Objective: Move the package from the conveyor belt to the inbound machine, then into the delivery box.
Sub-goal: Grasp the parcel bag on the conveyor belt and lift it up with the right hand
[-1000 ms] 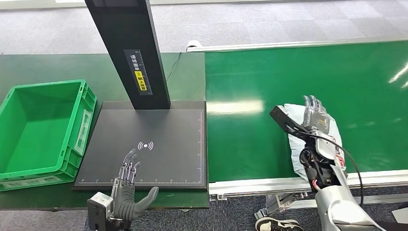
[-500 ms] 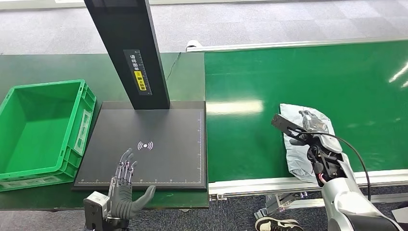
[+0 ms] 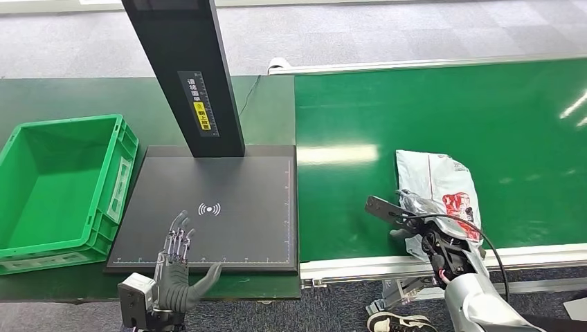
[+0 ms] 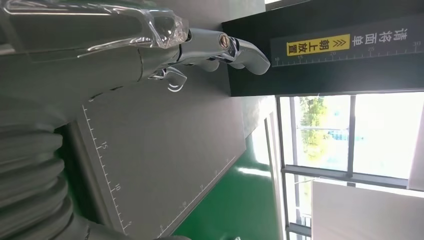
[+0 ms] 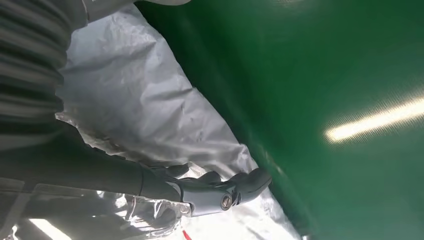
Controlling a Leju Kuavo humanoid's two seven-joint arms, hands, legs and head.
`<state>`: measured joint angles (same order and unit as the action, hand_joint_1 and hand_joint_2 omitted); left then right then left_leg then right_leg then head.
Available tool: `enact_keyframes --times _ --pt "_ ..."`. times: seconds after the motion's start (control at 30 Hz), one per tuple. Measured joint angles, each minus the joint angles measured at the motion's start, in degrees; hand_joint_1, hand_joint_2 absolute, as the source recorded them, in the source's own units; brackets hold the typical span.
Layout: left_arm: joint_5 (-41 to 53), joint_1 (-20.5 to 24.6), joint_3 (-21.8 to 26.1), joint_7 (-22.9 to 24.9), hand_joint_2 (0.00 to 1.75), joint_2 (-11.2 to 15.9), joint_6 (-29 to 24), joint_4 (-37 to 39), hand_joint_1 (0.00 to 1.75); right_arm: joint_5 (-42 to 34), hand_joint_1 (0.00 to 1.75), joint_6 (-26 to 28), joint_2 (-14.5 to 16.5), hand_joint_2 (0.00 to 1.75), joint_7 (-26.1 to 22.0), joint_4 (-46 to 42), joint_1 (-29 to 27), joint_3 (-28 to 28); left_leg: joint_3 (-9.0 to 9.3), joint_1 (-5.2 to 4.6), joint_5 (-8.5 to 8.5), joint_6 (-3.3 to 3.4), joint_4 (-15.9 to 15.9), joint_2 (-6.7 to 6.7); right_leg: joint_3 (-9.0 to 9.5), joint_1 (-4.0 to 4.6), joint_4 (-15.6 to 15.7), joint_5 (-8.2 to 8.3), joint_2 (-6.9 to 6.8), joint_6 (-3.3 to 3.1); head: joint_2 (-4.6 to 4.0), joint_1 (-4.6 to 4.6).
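The package (image 3: 437, 190) lies flat on the green conveyor belt (image 3: 429, 111), at its near edge, right of the inbound machine (image 3: 214, 207). It is a white plastic mailer bag, creased and crinkled, so I judge it light, soft and floppy, with a slick skin that will slide under smooth fingers. It will sag rather than hold its shape, so I would take it across the near end, thumb under and fingers over, pinching a good fold of the film rather than the flat middle.

My right hand (image 3: 423, 225) is on that near end. My right wrist view shows dark fingers (image 5: 220, 192) curled against the crumpled film, but I cannot tell whether they really clamp it or only rest on it. My left hand (image 3: 178, 273) hovers over the near edge of the machine's black plate, fingers apart, holding nothing.

There is a red printed patch on the bag, too small to read. The machine's black post (image 3: 187, 76) carries a yellow label (image 4: 317, 47) with dark Chinese characters and arrowheads, and white Chinese writing beside it above a ruler scale. The plate has a white wireless mark. The green delivery box (image 3: 17, 149) stands on the worktop to the far left.
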<state>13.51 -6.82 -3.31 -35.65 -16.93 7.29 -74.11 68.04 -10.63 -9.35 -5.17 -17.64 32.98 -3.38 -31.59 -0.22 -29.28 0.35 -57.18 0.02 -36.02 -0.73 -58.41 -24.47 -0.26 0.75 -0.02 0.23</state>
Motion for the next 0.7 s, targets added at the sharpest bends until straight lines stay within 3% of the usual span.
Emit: enact_keyframes --times 0.23,0.47,0.7 --pt "-0.40 0.40 -0.11 0.45 1.75 -0.01 -0.25 0.28 0.00 3.96 0.00 -0.38 0.22 1.75 4.61 0.13 0.26 3.24 0.11 0.00 0.00 0.00 0.00 0.01 0.07 0.00 0.01 0.00 0.00 0.00 0.01 0.01" --pt "-1.02 0.87 -0.83 1.26 1.75 -0.01 -1.07 0.30 0.00 9.49 0.00 5.30 0.37 1.75 12.43 0.10 -0.50 7.66 0.33 -0.01 -0.02 0.02 -0.01 0.01 0.35 0.00 0.03 -0.03 0.00 0.04 0.01 0.01" --pt "-1.15 0.89 -1.37 1.40 1.75 0.01 -1.26 0.30 0.00 11.06 0.00 6.20 0.48 1.75 15.30 0.09 -0.98 9.60 0.52 -0.02 -0.03 0.03 -0.02 0.02 0.59 -0.01 0.06 -0.04 0.00 0.05 0.00 0.02"
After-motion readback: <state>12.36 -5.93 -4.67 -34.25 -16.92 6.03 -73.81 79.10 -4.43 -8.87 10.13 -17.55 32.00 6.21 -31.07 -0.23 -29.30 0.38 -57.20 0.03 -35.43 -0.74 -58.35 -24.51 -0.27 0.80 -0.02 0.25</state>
